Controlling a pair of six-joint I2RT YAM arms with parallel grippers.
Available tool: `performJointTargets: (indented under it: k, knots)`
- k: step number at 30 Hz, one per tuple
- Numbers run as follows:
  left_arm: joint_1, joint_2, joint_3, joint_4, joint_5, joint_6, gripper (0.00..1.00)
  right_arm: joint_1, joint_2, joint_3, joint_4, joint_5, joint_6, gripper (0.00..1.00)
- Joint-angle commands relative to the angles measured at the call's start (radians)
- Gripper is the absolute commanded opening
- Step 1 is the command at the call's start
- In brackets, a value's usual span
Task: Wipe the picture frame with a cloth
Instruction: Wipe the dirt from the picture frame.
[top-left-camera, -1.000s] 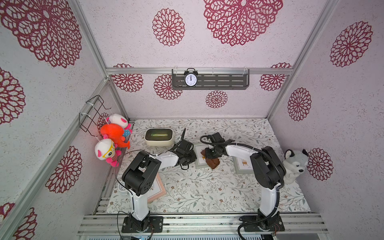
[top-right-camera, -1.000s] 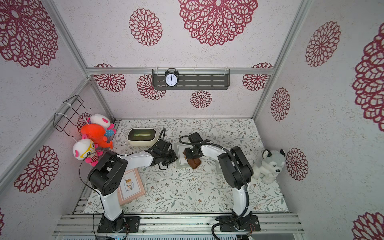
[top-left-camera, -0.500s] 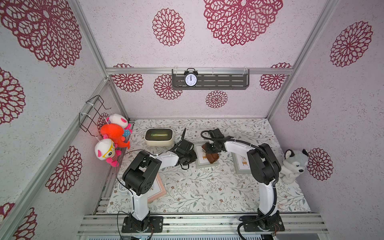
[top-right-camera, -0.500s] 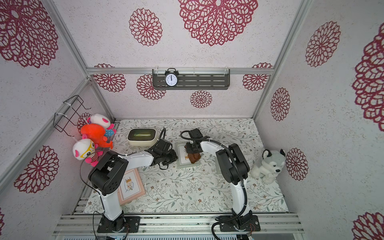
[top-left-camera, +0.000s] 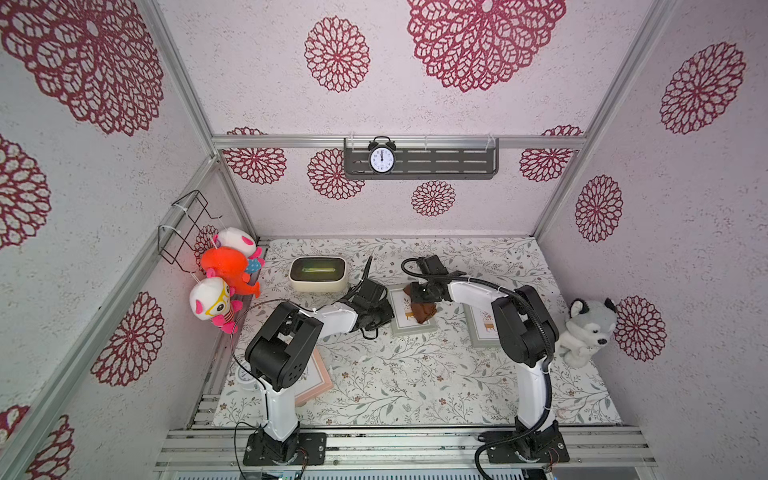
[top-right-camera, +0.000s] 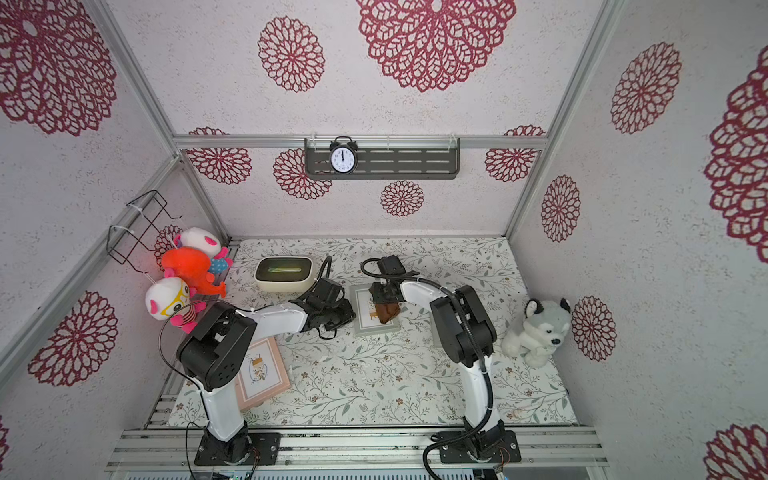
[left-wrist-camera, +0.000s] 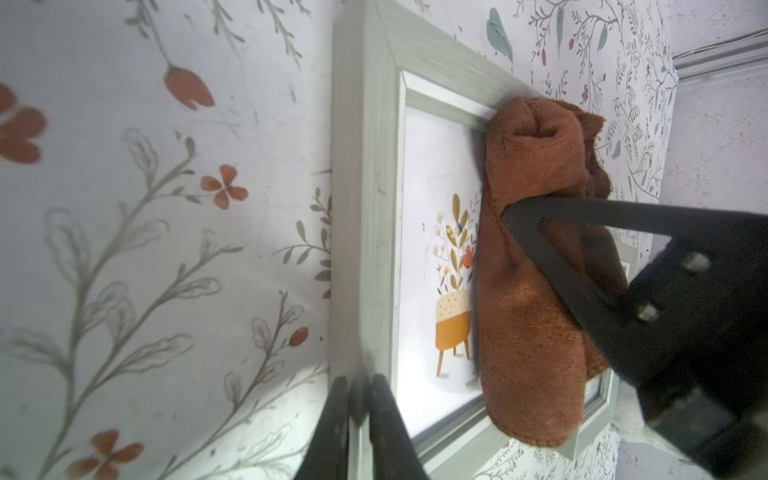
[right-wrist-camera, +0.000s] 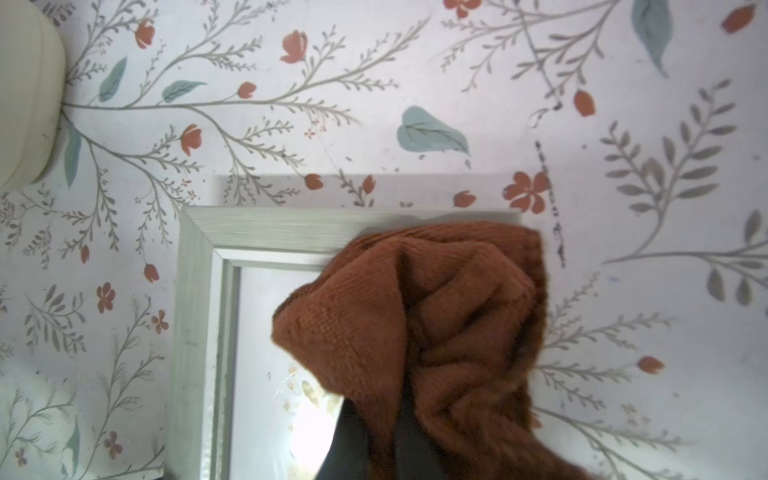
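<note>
In both top views the grey-green picture frame (top-left-camera: 411, 331) (top-right-camera: 374, 329) lies flat mid-table (top-left-camera: 395, 386), its long axis running from the front toward the back wall. The brown cloth (top-left-camera: 423, 309) (top-right-camera: 386, 312) lies lengthwise along its right half. The right tool (top-left-camera: 417, 293) (top-right-camera: 384, 295) is closed on the cloth's far end. The left tool (top-left-camera: 387, 312) (top-right-camera: 351, 311) sits at the frame's left rail.

Left wrist view: the left tool (left-wrist-camera: 359, 386), jaws narrow, pinches the frame (left-wrist-camera: 365, 187) by that rail. The cloth (left-wrist-camera: 532, 324) is a long roll on the glass, reaching from the far corner to the near rail, with a right-tool finger (left-wrist-camera: 685, 299) on it.

Right wrist view: the right tool (right-wrist-camera: 374, 453) grips the bunched cloth (right-wrist-camera: 436, 332), which covers the frame's (right-wrist-camera: 195, 332) far right corner.
</note>
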Motion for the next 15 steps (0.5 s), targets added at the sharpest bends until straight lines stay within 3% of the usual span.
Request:
performJointTargets:
  k: [1, 6, 8, 15]
  knots:
    - [-0.006, 0.114, -0.068, -0.251, -0.064, 0.01, 0.13, 0.082, 0.076, -0.055, -0.11, -0.111, 0.012, 0.0]
    - [-0.006, 0.101, -0.086, -0.247, -0.066, 0.007, 0.13, -0.095, 0.08, -0.028, -0.14, 0.056, 0.034, 0.0]
    - [-0.006, 0.1, -0.087, -0.244, -0.067, 0.008, 0.13, -0.108, 0.079, -0.016, -0.16, 0.109, 0.019, 0.0]
    - [-0.006, 0.111, -0.071, -0.252, -0.065, 0.008, 0.13, 0.092, 0.091, -0.03, -0.111, -0.104, 0.032, 0.0]
